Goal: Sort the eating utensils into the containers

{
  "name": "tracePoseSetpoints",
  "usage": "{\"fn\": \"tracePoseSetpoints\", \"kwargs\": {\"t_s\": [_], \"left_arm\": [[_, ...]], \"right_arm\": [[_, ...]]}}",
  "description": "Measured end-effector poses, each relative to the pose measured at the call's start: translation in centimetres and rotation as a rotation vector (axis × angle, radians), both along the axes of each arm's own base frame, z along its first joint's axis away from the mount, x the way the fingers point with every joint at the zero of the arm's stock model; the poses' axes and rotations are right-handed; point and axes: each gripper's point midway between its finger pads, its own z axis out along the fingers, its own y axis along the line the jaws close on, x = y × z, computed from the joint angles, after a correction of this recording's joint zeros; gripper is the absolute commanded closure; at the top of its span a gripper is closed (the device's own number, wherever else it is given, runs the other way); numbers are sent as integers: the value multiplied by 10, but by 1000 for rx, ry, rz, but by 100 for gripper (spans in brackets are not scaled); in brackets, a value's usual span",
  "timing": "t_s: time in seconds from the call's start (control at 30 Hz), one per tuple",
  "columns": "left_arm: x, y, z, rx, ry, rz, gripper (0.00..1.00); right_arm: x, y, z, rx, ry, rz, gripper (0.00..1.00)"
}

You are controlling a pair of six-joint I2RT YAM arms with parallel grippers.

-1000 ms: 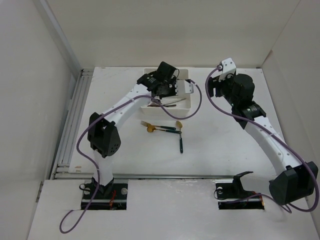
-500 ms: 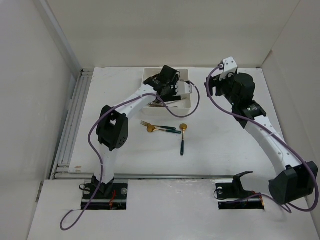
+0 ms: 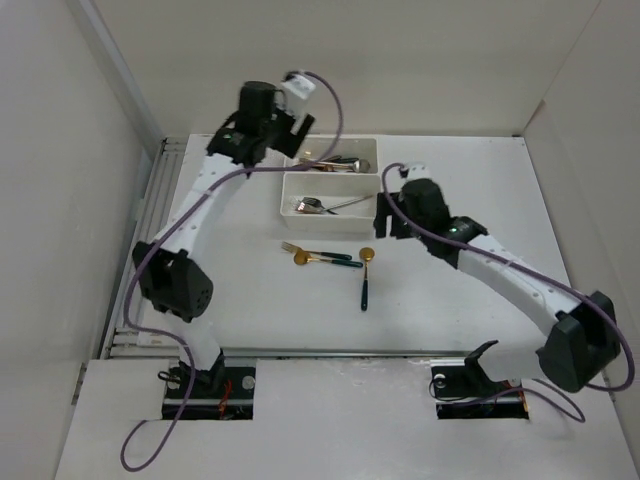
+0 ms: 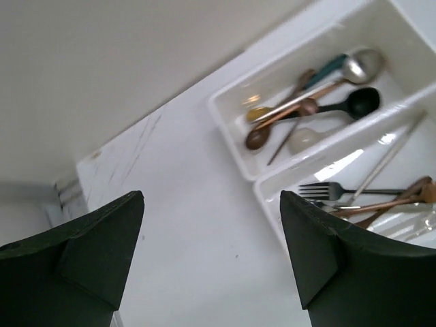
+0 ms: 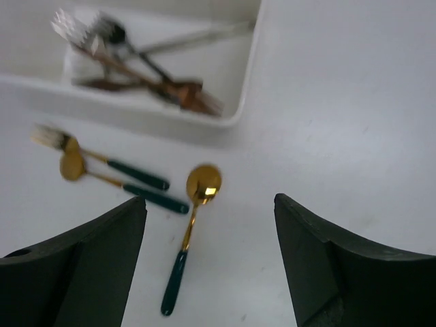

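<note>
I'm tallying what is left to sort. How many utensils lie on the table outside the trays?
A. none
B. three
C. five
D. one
B: a gold fork, a gold spoon beside it and a third gold spoon, all green-handled, lie on the table in front of the front tray.

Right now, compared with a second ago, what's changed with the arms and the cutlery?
The left hand opened over the near tray, then rose and pulled back to the far left, empty. The right hand, open, swung in from the far right toward the gold spoon. Both trays and two of the three loose utensils stayed put; the gold spoon nearest the right hand shifted slightly.
</note>
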Motion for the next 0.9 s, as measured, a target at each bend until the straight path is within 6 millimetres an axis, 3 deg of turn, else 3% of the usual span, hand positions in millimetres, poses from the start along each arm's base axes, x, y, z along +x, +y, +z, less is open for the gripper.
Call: {"fn": "tracePoseSetpoints", "kwargs": {"t_s": [0.13, 0.2, 0.27, 0.5, 0.6, 0.7, 0.73, 0.8, 0.9], "left_arm": [[-12, 105, 34, -205, -7, 296, 21], [-27, 147, 36, -266, -6, 419, 21], [-46, 176, 28, -306, 20, 517, 21], [-77, 201, 4, -350, 85, 603, 21], [-84, 209, 5, -364, 82, 626, 21], [-90, 215, 12, -386, 65, 638, 21], [-92, 218, 14, -392, 61, 644, 21], [-97, 223, 16, -400, 51, 657, 21], [-104, 228, 19, -403, 40, 669, 21]], "right_arm": [[-46, 37, -82, -71, 256, 32, 20], [-67, 46, -111, -98, 350, 40, 20], [-79, 44, -130, -120, 418, 18, 20], [-106, 50, -168, -146, 525, 5, 31], [-114, 58, -182, -170, 547, 35, 43], [-107, 69, -182, -165, 538, 48, 64], [-105, 71, -182, -165, 536, 47, 83], [-99, 76, -183, -152, 532, 26, 100], [-98, 78, -182, -128, 530, 0, 100]]}}
